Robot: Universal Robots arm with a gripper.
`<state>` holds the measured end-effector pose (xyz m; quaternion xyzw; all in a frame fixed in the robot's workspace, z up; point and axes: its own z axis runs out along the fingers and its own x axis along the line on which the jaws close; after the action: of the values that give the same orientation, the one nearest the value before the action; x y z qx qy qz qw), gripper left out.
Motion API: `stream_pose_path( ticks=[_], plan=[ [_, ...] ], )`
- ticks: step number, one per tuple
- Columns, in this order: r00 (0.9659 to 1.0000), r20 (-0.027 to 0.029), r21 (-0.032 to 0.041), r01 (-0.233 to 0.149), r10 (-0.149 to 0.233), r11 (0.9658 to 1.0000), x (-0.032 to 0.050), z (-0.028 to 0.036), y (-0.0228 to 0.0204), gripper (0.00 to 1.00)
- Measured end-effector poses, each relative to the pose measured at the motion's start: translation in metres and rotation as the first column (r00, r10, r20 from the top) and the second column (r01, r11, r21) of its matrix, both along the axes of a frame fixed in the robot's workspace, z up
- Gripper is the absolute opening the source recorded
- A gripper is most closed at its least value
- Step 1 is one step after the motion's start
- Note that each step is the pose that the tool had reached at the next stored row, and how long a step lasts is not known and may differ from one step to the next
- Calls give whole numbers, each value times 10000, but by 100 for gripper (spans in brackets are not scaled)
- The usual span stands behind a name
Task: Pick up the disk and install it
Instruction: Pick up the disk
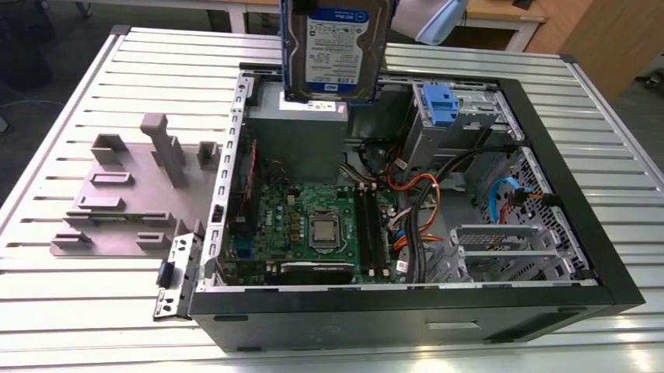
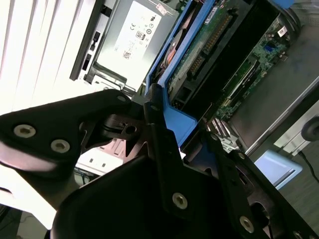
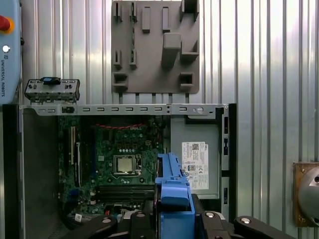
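Disk is hanging upright over the power supply of the open computer case, with the gripper clamping its blue carrier edge, apparently so it is clearing the motherboard.

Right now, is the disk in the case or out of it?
Out. The disk hangs upright above the open case, jaws clamped on its blue carrier.

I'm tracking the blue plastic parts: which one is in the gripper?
The blue carrier framing the disk, clamped in the gripper above the case. The other, a blue bracket, sits on the drive bay.
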<state>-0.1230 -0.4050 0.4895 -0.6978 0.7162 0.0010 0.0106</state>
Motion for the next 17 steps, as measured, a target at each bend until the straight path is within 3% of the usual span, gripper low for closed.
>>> stream_pose_path(
  ticks=[13, 17],
  plan=[
    [10000, 1, 1, 1, -1, 10000, 149, 0, -1, 36],
    [10000, 1, 1, 9, -9, 10000, 160, -2, -34, 36]
  ],
)
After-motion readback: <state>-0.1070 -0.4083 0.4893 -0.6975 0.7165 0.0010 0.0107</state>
